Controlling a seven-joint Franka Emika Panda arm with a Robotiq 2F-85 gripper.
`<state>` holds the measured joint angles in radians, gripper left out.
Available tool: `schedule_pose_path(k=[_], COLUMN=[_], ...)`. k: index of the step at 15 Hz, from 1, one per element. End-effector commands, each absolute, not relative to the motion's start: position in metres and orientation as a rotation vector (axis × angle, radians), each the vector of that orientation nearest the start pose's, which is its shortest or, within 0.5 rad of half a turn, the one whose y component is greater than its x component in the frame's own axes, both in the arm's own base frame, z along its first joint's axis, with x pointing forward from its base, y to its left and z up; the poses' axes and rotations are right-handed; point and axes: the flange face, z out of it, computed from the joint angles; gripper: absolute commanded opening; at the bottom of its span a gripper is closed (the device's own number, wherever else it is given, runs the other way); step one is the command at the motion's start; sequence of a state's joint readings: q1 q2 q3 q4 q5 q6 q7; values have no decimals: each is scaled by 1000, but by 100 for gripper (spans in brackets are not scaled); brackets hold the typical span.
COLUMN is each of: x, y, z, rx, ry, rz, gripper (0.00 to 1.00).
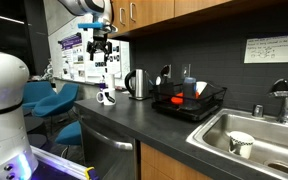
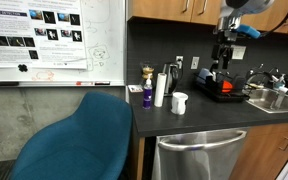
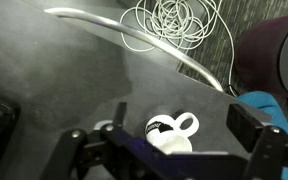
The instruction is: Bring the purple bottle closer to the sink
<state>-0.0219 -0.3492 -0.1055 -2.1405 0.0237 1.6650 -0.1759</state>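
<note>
In an exterior view the purple bottle point(image 2: 147, 95) stands on the counter point(image 2: 199, 120), just beside a white mug point(image 2: 179, 102) and at 8 o'clock from the gripper point(image 2: 223, 60), which hangs high. The sink point(image 2: 276, 98) lies at 3 o'clock from the bottle. A good approach, I judge, descends vertically and clear of the mug. In an exterior view the kettle point(image 1: 137, 83) shows plainly, the bottle hardly. The wrist view shows the fingers point(image 3: 79, 150) spread apart and empty, with a coiled cable point(image 3: 174, 20) at 12 o'clock.

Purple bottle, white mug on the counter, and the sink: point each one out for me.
purple bottle point(image 2: 147, 97), in an exterior view, on its body.
white mug point(image 2: 179, 103), in an exterior view, on its side wall.
sink point(image 1: 274, 138), in an exterior view, on the bare basin floor.
</note>
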Motion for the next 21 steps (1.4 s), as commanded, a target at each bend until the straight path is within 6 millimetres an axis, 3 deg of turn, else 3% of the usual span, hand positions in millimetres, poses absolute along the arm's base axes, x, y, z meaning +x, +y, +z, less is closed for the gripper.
schedule_pose_path(k=[1,5,8,13,16,21], x=[467,507,539,590,605,606], y=[-18,23,35,57,74,97], z=[524,510,507,509,515,526], rx=[-3093,-3152,-3167,-3127,-3097,-3070], ry=[-12,-28,-41,114,249,480], rz=[90,-29,-106,-140,-126,-104], gripper=[100,100,100,100,100,100])
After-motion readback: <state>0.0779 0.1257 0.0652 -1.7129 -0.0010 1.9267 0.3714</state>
